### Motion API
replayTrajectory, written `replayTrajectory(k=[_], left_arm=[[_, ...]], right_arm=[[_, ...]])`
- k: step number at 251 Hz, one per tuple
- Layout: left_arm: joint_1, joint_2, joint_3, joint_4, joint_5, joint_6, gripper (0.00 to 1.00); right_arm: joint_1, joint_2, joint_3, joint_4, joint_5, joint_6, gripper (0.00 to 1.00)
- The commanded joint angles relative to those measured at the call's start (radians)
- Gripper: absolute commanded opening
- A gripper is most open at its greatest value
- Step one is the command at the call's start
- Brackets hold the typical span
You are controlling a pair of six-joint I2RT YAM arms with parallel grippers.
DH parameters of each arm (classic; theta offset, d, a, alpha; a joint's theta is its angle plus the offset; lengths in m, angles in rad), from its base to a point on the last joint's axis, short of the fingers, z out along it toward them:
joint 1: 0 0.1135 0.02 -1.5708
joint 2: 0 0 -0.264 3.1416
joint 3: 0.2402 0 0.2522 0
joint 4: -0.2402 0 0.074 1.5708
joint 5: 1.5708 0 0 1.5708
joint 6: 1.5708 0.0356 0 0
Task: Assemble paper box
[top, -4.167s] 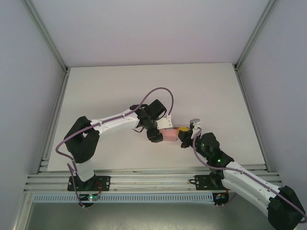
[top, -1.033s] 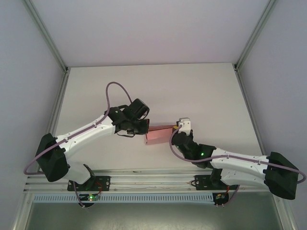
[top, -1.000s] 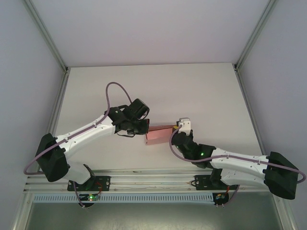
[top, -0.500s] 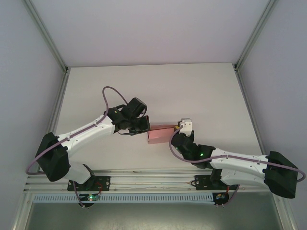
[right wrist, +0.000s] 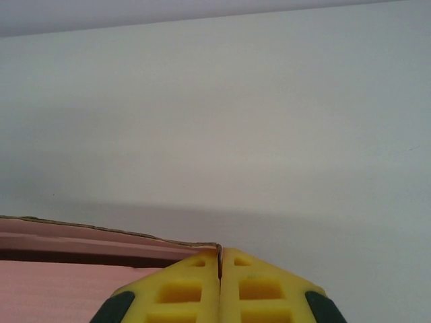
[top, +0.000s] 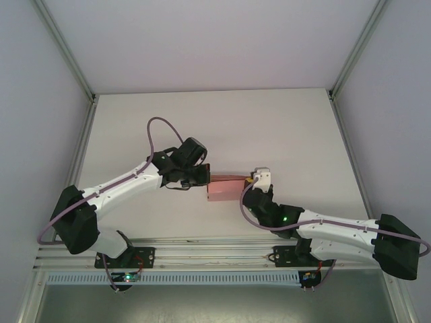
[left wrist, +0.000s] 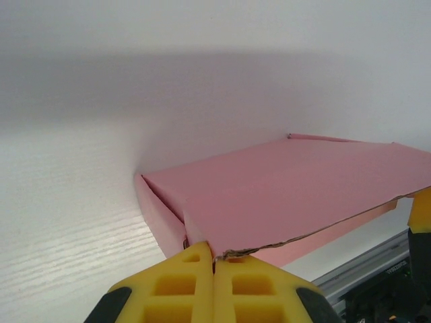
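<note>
Left jaws clamped on paper box (top: 224,189) flap edge; right jaws clamped on other end; interior hidden.

The box (left wrist: 289,182) ahead of the left gripper (left wrist: 214,254) is plain pink, a shade darker on its side wall, with a thin raw brown line along the cut edge nearest the fingers (left wrist: 185,286). Those fingers are bright yellow with a moulded grid of square pockets, dark at their outer shoulders. The right gripper (right wrist: 220,254) has the same yellow and grid. Left of its tips the box is pink with a darker brownish stripe, perhaps shadow. The table (right wrist: 269,121) beyond is white with a faint fine grain. From above, the arms (top: 128,185) are white with black joints, the cables (top: 161,120) are purple, and a green light (top: 285,217) glows on the right arm.
</note>
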Motion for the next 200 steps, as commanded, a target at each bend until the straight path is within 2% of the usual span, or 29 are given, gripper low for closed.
replayTrajectory(k=[1, 11, 67, 118, 150, 165, 185, 200], left_arm=[[-0.07, 0.047, -0.084, 0.03, -0.02, 0.036, 0.0], [-0.091, 0.054, -0.096, 0.042, -0.052, 0.04, 0.0], [-0.198, 0.063, -0.161, 0.066, -0.231, 0.031, 0.0], [-0.231, 0.056, -0.222, 0.132, -0.268, 0.007, 0.0], [-0.238, 0.047, -0.233, 0.145, -0.296, 0.003, 0.0], [-0.243, 0.045, -0.23, 0.144, -0.304, 0.01, 0.0], [-0.247, 0.044, -0.227, 0.141, -0.319, 0.01, 0.0], [-0.248, 0.039, -0.231, 0.147, -0.324, 0.008, 0.0]], right_arm=[[0.032, 0.025, -0.093, 0.05, -0.183, -0.064, 0.0], [0.032, 0.027, -0.115, 0.093, -0.194, -0.073, 0.0], [0.051, -0.062, -0.188, 0.095, -0.26, -0.117, 0.0], [0.051, -0.251, -0.271, 0.029, -0.298, -0.086, 0.0], [0.049, -0.309, -0.292, -0.003, -0.319, -0.08, 0.0], [0.046, -0.314, -0.291, -0.011, -0.332, -0.08, 0.03], [0.043, -0.312, -0.271, -0.042, -0.355, -0.083, 0.14], [0.04, -0.314, -0.251, -0.072, -0.347, -0.075, 0.18]])
